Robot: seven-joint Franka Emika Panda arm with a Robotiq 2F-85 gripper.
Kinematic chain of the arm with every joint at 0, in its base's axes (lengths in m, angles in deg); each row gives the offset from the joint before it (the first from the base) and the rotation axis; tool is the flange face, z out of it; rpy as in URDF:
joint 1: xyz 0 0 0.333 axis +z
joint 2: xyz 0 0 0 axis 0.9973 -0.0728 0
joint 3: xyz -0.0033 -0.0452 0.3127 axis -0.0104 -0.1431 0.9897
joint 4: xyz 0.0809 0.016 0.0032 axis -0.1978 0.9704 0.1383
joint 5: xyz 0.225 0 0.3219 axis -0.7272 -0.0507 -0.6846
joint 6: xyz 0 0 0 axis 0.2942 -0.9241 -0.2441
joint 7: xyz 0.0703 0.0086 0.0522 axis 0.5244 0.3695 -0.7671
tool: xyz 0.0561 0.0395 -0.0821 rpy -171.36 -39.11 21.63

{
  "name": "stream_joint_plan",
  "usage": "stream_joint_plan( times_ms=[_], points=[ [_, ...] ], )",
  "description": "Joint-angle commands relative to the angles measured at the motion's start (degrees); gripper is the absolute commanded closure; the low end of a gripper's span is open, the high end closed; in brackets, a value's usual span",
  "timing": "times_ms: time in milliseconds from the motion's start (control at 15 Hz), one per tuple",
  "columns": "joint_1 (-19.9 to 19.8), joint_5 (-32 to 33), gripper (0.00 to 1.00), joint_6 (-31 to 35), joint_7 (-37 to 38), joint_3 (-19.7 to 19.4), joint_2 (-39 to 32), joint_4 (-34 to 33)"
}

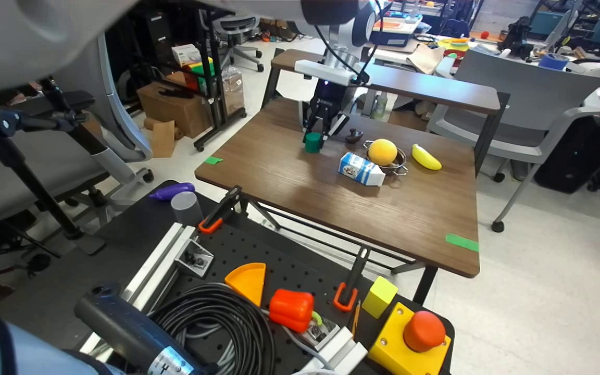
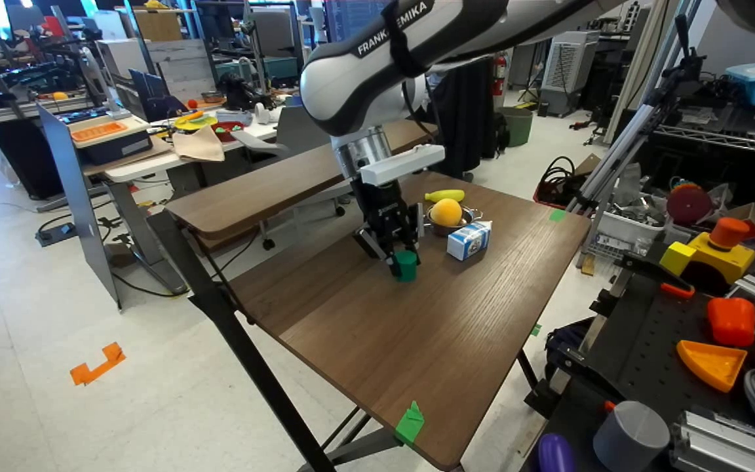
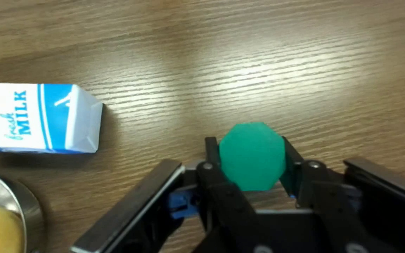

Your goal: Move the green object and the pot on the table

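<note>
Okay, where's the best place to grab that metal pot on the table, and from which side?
Probably the handle farther from the green cup, with the hand coming straight down from above. That handle juts out from the pot, while a yellow-orange ball fills much of its mouth. The milk carton lies close alongside, so a low sideways approach looks tighter.

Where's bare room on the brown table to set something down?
Two bare patches of table: from milk carton to the long edge with green tape; from green cup to the short end farthest from the banana. Crowded: carton, pot, yellow ball and banana cluster; the gripper straddles the cup.
</note>
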Motion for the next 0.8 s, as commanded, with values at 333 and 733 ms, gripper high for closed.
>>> stream_joint_plan(
  times_ms=[333,733],
  points=[
    [0.7,0.8,0.05,-8.9,1.5,-0.5,-10.9,-18.0],
    [0.7,0.7,0.0,-7.5,1.0,-0.5,-8.9,-17.3]
  ],
)
